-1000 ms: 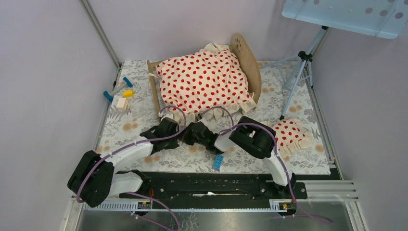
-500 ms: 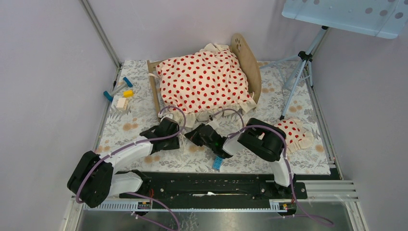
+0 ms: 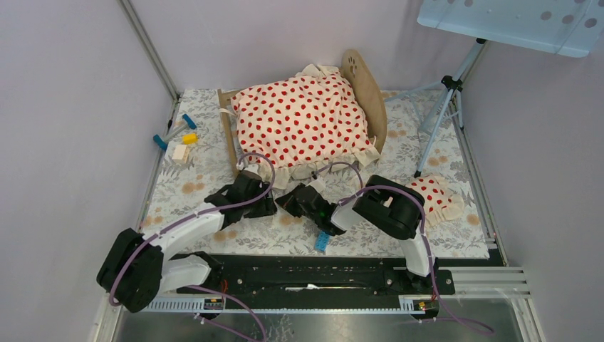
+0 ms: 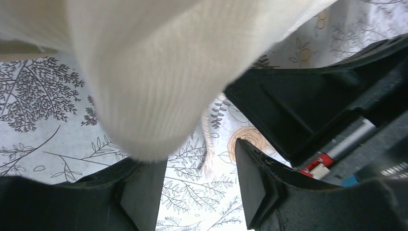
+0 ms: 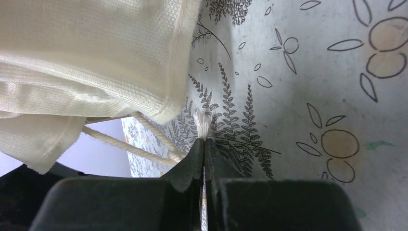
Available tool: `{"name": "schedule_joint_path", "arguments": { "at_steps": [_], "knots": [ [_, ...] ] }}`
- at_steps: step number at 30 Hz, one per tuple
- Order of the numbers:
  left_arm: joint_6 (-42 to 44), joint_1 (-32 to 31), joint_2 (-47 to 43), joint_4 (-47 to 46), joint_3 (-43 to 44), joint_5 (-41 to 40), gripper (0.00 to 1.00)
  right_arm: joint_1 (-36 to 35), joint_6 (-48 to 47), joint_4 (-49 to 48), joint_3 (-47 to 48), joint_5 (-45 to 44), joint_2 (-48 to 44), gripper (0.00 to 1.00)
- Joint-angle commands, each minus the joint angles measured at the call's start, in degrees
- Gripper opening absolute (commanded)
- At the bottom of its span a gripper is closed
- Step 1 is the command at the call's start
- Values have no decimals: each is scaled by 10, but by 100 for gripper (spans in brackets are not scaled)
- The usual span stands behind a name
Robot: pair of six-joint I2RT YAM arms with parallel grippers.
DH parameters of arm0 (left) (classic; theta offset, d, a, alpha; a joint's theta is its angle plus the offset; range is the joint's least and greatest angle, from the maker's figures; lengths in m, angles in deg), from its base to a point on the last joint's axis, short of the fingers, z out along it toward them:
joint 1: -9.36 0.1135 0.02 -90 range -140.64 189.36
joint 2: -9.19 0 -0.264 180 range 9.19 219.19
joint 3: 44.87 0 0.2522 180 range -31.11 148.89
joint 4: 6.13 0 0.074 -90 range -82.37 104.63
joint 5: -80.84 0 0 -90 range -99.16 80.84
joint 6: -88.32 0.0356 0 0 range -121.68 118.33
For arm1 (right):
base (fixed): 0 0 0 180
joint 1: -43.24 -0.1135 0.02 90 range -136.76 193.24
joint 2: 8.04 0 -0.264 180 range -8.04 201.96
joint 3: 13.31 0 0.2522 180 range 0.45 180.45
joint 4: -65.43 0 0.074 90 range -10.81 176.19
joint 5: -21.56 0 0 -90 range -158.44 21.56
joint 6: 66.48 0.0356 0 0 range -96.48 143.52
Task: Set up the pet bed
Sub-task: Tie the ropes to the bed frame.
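The pet bed (image 3: pixel 368 91), a light-wood frame, stands at the back of the table under a cream red-dotted blanket (image 3: pixel 303 121). The blanket's ruffled near edge hangs just ahead of both grippers. My left gripper (image 3: pixel 265 205) (image 4: pixel 198 166) is open. A frayed white cord end (image 4: pixel 210 159) lies on the mat between its fingers, and cream blanket cloth (image 4: pixel 144 77) hangs over them. My right gripper (image 3: pixel 290 199) (image 5: pixel 204 143) is shut on the tuft of a white cord (image 5: pixel 203 120) that runs from the blanket's edge (image 5: pixel 86 62).
A small red-dotted pillow (image 3: pixel 434 198) lies at the right, beside the right arm's elbow. A blue block (image 3: pixel 323 241) sits near the front edge. Small coloured pieces (image 3: pixel 178 139) lie at the far left. A tripod (image 3: pixel 441 107) stands at the back right.
My left gripper has opened and let go of the cord, shifting slightly right. The right gripper moved a little to the right, still shut.
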Motion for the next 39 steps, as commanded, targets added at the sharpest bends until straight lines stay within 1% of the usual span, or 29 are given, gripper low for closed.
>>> {"name": "schedule_joint_path", "arguments": {
  "at_steps": [1,8,11,13,19,20,23,25,29,33,36,39],
  "knots": [
    [8,2,39,-32,12,12,57,-1,-6,1,-5,-26,-29,0],
    [3,1,84,-49,14,3,54,-1,-6,0,-7,-23,-30,0],
    [0,0,95,-68,9,6,51,0,-6,-1,-11,-25,-34,0],
    [0,0,100,-79,7,12,43,0,-6,-1,-14,-27,-37,0],
    [3,0,118,-91,-1,25,5,0,-6,-2,-20,-30,-43,0],
    [3,0,119,-91,-2,27,0,0,-6,-3,-22,-31,-45,0],
    [0,0,109,-76,-6,19,0,0,-6,-4,-31,-38,-50,0],
    [-5,0,85,-53,-8,0,0,0,-7,-3,-41,-49,-59,0],
    [-20,1,15,8,-14,-59,0,0,-8,4,-59,-77,-74,0],
    [-29,2,-51,51,-1,-110,0,2,-6,11,-67,-92,-82,0],
    [-22,6,-70,80,21,-138,0,4,-3,20,-68,-101,-85,0],
    [-6,13,-70,96,41,-154,0,7,-6,35,-65,-114,-91,0]
  ]
}}
